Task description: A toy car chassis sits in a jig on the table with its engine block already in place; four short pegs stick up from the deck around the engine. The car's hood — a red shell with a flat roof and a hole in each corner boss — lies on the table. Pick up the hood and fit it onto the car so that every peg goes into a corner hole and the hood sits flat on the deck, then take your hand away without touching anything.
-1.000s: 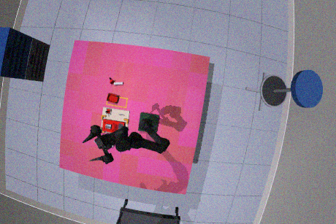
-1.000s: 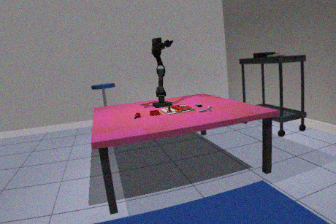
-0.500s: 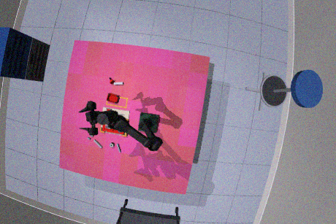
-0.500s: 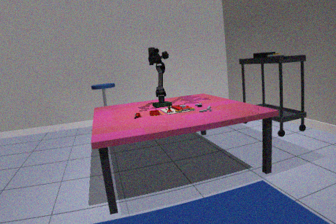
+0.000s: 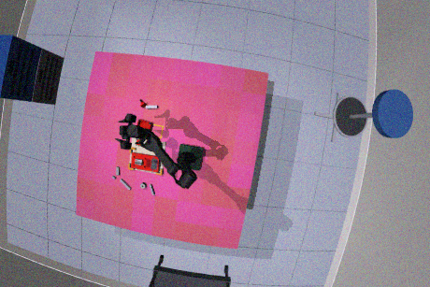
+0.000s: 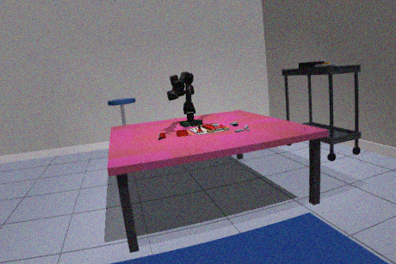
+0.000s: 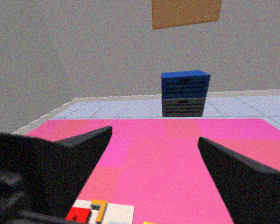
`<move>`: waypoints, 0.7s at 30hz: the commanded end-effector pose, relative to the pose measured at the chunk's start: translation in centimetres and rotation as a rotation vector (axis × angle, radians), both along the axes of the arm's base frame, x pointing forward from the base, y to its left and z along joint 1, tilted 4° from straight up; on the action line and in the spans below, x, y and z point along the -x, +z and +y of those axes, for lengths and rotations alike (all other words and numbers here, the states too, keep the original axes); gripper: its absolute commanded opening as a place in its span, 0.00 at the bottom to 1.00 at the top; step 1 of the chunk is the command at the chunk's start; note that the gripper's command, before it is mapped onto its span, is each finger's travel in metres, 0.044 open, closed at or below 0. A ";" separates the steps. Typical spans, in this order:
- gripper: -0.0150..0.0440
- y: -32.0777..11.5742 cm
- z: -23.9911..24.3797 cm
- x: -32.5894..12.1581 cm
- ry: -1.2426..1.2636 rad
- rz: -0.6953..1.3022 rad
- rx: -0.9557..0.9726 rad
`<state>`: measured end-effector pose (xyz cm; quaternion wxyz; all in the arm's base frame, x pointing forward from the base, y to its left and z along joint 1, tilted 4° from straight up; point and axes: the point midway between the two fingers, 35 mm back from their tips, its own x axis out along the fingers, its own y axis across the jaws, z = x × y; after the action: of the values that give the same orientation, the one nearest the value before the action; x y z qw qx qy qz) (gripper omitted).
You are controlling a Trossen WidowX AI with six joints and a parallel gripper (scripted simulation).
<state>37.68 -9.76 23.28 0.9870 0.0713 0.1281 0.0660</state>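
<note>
The chassis [image 5: 146,155] [image 6: 216,128] is red with grey parts on top and sits in the jig at the near side of the arm. Part of it shows in the wrist view [image 7: 78,216] at the lower left. The pegs are too small to make out. A red shell, apparently the hood [image 5: 145,124] [image 6: 182,132], lies on the table beside a thin yellow outline, off the jig's end; its corner holes cannot be made out. My gripper [image 5: 117,131] [image 6: 170,88] [image 7: 154,135] is open and empty, high above the table and pointing roughly level, out past the jig and hood.
A small red piece [image 5: 143,103] [image 6: 162,136] and a white bar [image 5: 151,107] lie beyond the hood. Several small grey parts, among them a rod [image 5: 125,184] and a ring [image 5: 143,185], lie past the chassis's other end. A blue and black cabinet [image 5: 28,71] [image 7: 184,92] stands beyond the table.
</note>
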 end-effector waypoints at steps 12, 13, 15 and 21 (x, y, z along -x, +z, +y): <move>1.00 -17.4 -3.5 4.6 -0.117 0.332 0.164; 1.00 -17.4 -3.5 4.6 -0.117 0.332 0.164; 1.00 -17.4 -3.5 4.6 -0.117 0.331 0.164; 1.00 -17.8 -3.5 4.5 -0.118 0.330 0.165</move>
<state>33.35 -13.26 6.19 0.9593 0.0075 0.2819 -0.0134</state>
